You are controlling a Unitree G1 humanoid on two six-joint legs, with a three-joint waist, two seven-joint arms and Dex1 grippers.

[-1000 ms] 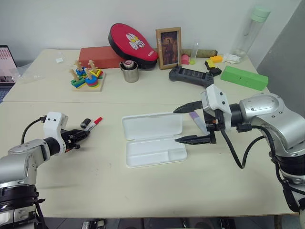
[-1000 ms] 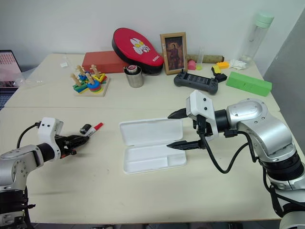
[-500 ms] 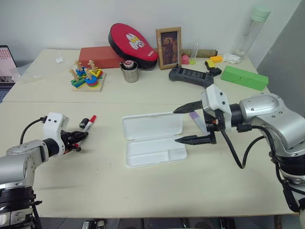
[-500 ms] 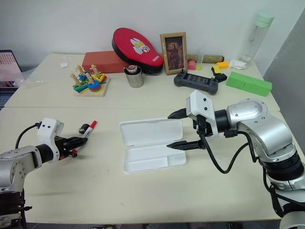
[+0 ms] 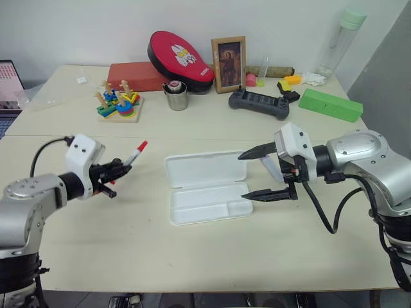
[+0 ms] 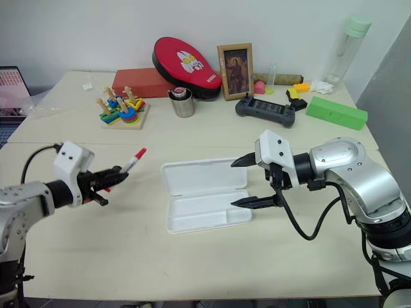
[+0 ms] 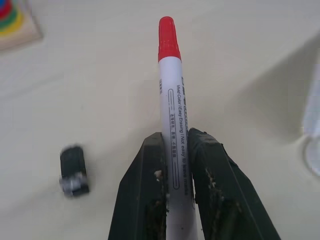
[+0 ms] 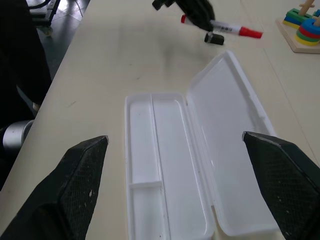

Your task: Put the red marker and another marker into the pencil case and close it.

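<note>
Pale counter (image 5: pixel 192 256) spreads under my arms, with clutter along its far edge. My left hand (image 7: pixel 176 150) is clamped on the red marker (image 7: pixel 173 100), held off the counter near the left edge, red cap pointing up toward the middle. A small black piece (image 7: pixel 74 169) lies on the counter below it. My right hand (image 5: pixel 260 173) is spread wide with nothing in it, just right of the pencil case (image 5: pixel 205 186). That case lies open at the counter's middle, lid flat toward the far edge, tray empty. I make out the lilac marker (image 5: pixel 270 168) behind my right hand.
</note>
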